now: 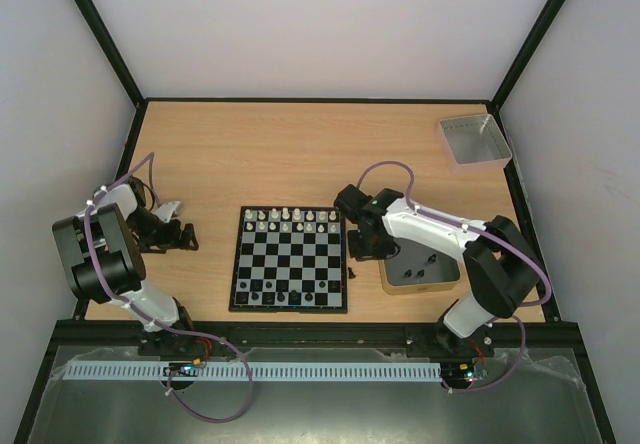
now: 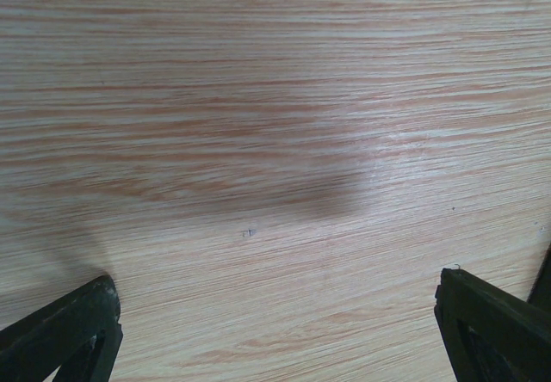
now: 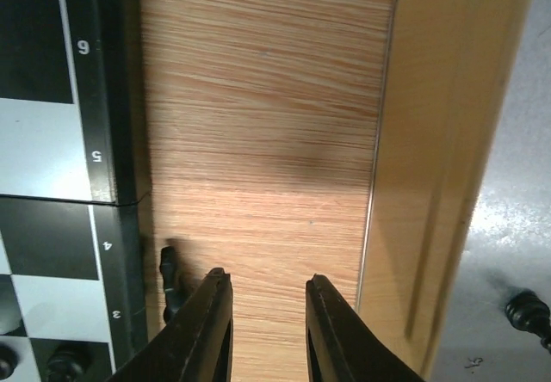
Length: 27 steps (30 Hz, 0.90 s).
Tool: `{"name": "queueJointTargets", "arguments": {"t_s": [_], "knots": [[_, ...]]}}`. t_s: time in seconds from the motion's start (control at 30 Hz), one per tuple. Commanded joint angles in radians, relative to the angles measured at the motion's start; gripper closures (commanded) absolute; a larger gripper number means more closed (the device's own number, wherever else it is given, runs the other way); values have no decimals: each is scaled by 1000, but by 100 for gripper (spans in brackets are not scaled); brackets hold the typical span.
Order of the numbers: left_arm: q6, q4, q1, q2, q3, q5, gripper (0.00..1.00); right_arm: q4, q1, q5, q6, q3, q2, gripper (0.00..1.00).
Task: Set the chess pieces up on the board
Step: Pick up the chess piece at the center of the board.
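- Two jaws of the right gripper [image 3: 268,280] stand narrowly parted with nothing between them. The left gripper [image 2: 275,280] gapes wide over the table [image 2: 258,141].
- A black piece [image 3: 170,274] sits off the board [image 3: 112,141], against its border and just beside the right gripper.
- Risk: if we close here, we grasp air.
- Risk: if we drift sideways, we may knock the piece over or shove it against the board.

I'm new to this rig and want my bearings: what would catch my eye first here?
The board sits at the centre of the table, white pieces along its far rows, black pieces partly filling the near edge. Right of it the right gripper hangs slightly open over bare wood, between board and tin, one black piece on the table beside its finger. The left gripper gapes wide over bare wood at the left.
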Motion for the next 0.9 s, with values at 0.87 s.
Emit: {"name": "queueJointTargets", "arguments": {"t_s": [0.87], "knots": [[6,-23,28,6,-7,6,1,22,113,-79,-41,31,84,80]]}}
